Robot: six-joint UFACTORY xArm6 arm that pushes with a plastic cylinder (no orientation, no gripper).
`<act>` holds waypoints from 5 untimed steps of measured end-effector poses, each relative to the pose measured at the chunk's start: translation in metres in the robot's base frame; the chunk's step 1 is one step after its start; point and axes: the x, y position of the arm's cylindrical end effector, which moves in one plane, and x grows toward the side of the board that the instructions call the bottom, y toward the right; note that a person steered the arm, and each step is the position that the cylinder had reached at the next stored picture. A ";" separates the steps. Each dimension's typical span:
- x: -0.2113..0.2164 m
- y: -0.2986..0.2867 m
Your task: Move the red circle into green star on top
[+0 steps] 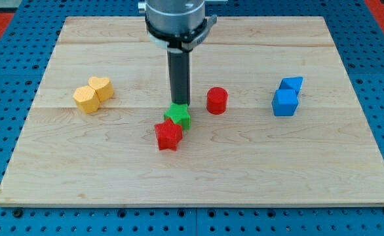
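Red circle [217, 100]: short upright cylinder, standing just right of frame centre on the counter [198, 177], apart from every other block. My tip [179, 103]: lower end of the dark vertical rod that descends from the grey arm housing at the frame's top centre; it sits at the upper edge of the green star, apparently touching it, though contact cannot be confirmed, and lies to the left of the red circle with a clear gap between. The rig ends in this plain rod, with nothing to open, close or hold. Green star [178, 116]: directly below the tip, near the frame's centre, left and slightly below the red circle, not touching it. Red star [168, 136]: lower left of the green star and pressed against it, the two forming a diagonal pair. Yellow heart [101, 87]: left part of the frame, touching a second yellow block [86, 99] of roughly hexagonal outline that lies at its lower left. Blue cube [284, 103]: right part of the frame, well apart from the red circle, touching a smaller blue block [291, 84] of wedge-like form at its upper right; its exact shape is hard to make out. Counter: pale wooden board, laid over a blue perforated surface [8, 26] visible along all frame edges.
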 end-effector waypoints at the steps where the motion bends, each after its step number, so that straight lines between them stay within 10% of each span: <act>1: 0.028 -0.005; 5: -0.024 0.075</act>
